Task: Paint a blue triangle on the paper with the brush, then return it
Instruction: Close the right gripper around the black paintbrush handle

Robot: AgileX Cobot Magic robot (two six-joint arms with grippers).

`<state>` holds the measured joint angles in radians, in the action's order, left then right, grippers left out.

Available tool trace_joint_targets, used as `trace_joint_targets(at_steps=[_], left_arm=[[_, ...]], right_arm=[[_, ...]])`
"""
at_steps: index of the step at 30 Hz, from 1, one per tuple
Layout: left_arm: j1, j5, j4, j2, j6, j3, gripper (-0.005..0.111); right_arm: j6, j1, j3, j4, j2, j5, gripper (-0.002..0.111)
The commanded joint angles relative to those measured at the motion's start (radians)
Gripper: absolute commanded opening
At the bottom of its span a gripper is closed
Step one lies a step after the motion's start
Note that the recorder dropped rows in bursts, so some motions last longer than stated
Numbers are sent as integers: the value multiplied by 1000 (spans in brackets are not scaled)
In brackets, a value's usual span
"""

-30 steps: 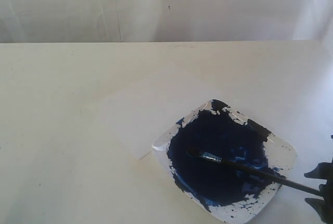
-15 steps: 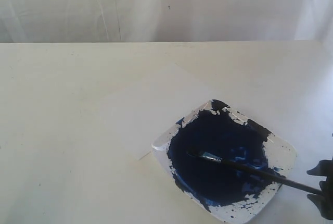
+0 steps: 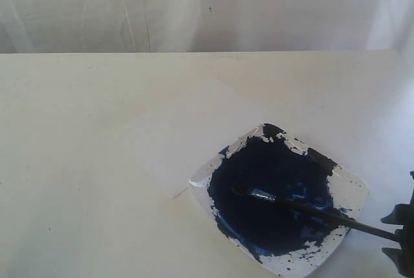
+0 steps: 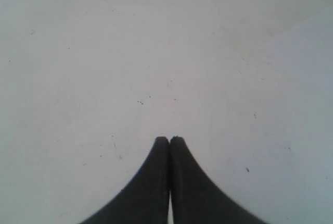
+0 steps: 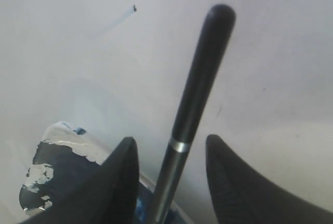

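The brush (image 3: 317, 212) lies across the square paint dish (image 3: 352, 187), with its bristles in the dark blue pool and its black handle sticking out over the dish's right rim. My right gripper (image 3: 400, 233) stands open at the handle's end. In the right wrist view the handle (image 5: 200, 88) passes between the two fingers of the right gripper (image 5: 170, 145) with a gap on each side. The white paper (image 3: 187, 132) lies flat to the left of the dish; no blue triangle shows on it. My left gripper (image 4: 169, 139) is shut on nothing, over bare table.
The off-white table (image 3: 77, 161) runs back to a pale wall (image 3: 207, 6). The dish's paint-smeared rim (image 5: 49, 153) shows beside the right fingers. The left arm is outside the exterior view.
My right gripper has hardly moved in the exterior view. The brush and dish have not moved.
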<state>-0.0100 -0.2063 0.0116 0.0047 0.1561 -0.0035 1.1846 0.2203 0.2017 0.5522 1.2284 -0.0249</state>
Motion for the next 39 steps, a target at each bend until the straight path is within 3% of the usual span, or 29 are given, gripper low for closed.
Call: trace_joint_targets(at_steps=[1, 17, 26, 39], left_arm=[[-3, 4, -2, -5, 1, 4, 0], [-3, 4, -2, -5, 1, 4, 0], [-3, 4, -2, -5, 1, 4, 0], [-18, 4, -2, -5, 1, 4, 0]], right_arm=[[-2, 0, -4, -3, 5, 15, 40], [-2, 0, -2, -3, 9, 19, 39], [34, 82, 28, -3, 80, 85, 39], [42, 82, 40, -3, 90, 99, 39]])
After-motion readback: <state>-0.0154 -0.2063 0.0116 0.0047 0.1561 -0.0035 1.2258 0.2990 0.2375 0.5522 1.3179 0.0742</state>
